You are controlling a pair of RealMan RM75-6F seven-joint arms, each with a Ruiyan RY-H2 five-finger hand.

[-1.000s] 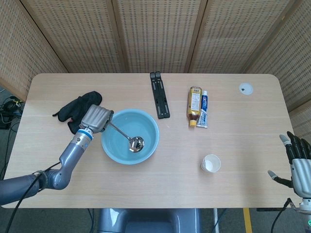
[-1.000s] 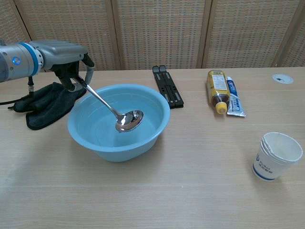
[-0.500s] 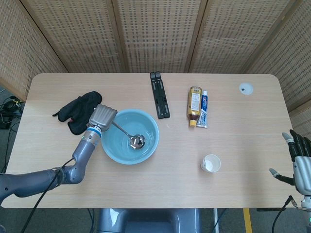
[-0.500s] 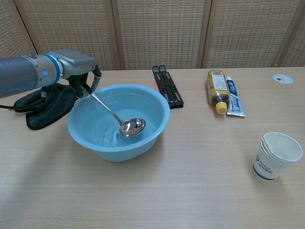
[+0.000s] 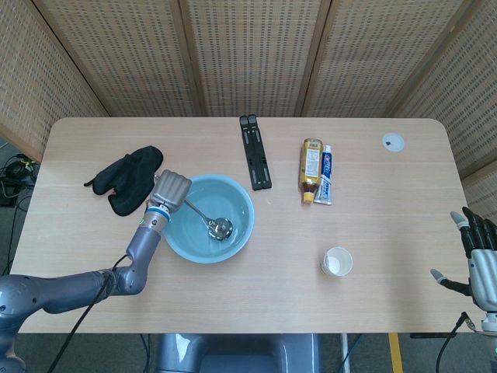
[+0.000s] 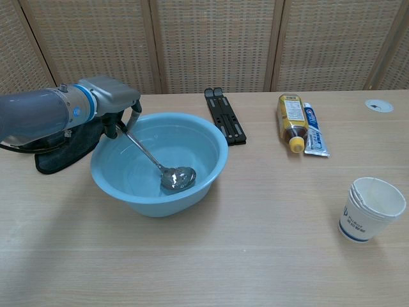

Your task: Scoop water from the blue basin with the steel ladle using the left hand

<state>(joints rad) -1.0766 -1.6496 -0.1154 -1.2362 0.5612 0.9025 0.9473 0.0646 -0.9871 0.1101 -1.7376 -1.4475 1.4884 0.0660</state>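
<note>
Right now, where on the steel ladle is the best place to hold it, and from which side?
The upper end of the steel ladle handle, from the basin's left rim, where the left hand grips it: the handle slants up leftward, its bowl low inside.

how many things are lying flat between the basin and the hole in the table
3: the black folded stand just right of the blue basin, then the amber bottle, with the toothpaste tube touching its right side.
</note>
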